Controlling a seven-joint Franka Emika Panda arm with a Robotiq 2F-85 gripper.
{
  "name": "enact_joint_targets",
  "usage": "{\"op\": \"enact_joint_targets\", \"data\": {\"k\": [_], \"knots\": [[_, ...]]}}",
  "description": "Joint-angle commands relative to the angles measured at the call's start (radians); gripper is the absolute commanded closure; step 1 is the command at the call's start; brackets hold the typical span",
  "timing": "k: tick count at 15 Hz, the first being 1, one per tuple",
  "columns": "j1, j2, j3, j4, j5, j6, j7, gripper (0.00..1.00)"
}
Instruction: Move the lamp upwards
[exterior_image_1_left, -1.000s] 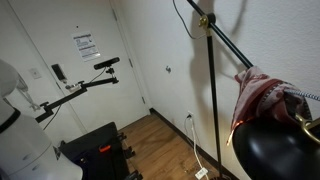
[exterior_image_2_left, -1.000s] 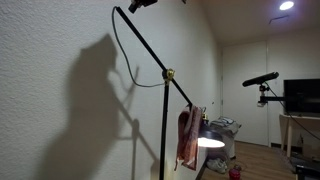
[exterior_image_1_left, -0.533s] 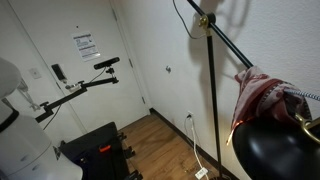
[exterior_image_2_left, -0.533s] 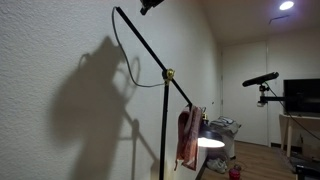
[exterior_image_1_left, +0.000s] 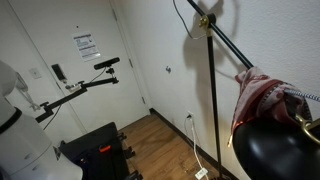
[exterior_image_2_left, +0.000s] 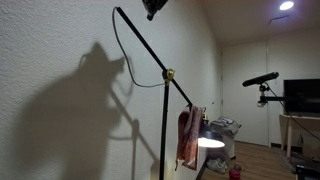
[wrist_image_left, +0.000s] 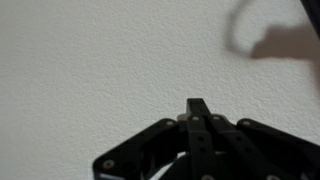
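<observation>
The lamp shows in both exterior views: a thin black pole (exterior_image_1_left: 212, 100) (exterior_image_2_left: 163, 130), a brass joint (exterior_image_1_left: 205, 22) (exterior_image_2_left: 169, 73) and a slanted hinged arm (exterior_image_2_left: 140, 40). A red-white cloth (exterior_image_1_left: 262, 92) (exterior_image_2_left: 188, 135) hangs over the arm above the glossy black dome shade (exterior_image_1_left: 275, 148), which is lit (exterior_image_2_left: 210, 143). My gripper (exterior_image_2_left: 153, 8) hangs at the top edge, just right of the arm's upper end, apart from it. In the wrist view my gripper (wrist_image_left: 198, 106) has its fingers together, empty, facing the white wall.
A black camera on a thin tripod arm (exterior_image_1_left: 107, 63) (exterior_image_2_left: 262, 78) stands out in the room. A door with a paper notice (exterior_image_1_left: 85, 44), a black case (exterior_image_1_left: 95, 145), a wall socket with cable (exterior_image_1_left: 190, 117) and a dark monitor (exterior_image_2_left: 302, 96) are nearby.
My gripper has come down and slightly right into the exterior view near the arm's upper end. Its shadow on the wall has grown. The lamp has not moved.
</observation>
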Motion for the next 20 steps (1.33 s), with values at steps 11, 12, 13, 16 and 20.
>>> {"op": "enact_joint_targets", "data": {"k": [11,12,13,16,20], "knots": [[0.053,0.028,-0.055,-0.015,0.202,0.026,-0.182,0.99],[0.053,0.028,-0.055,-0.015,0.202,0.026,-0.182,0.99],[0.053,0.031,-0.056,-0.012,0.207,0.04,-0.19,1.0],[0.061,0.049,-0.052,-0.002,0.194,0.051,-0.189,1.0],[0.063,0.079,-0.061,0.012,0.18,0.108,-0.196,1.0]]}}
